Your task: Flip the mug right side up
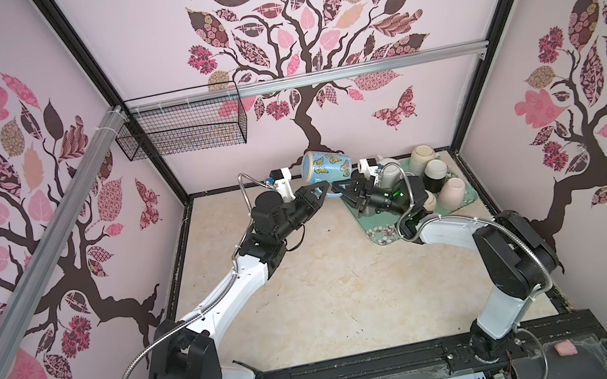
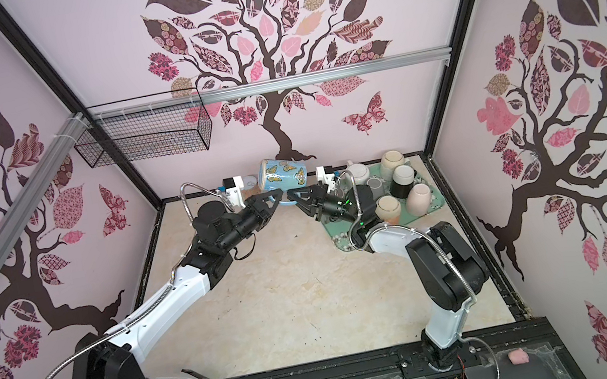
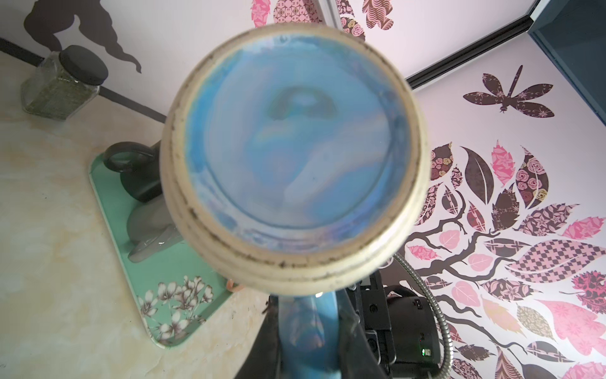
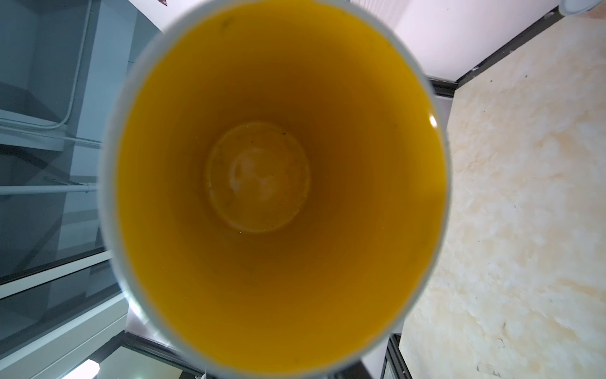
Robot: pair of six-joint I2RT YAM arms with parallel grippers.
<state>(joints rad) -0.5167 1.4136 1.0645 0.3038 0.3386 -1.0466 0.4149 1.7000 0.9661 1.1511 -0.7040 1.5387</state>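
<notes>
Mug (image 1: 325,167), blue with butterflies, hangs in mid-air on its side, just beside the green tray (image 1: 379,235) of upturned cups (image 1: 436,173), seemingly halfway through its turn. Left gripper (image 1: 319,189) is clamped on the handle (image 1: 330,195), carrying it. Right gripper (image 1: 339,189) meets that handle from the tray side, probably to take over. Whether it grips cannot be told.
</notes>
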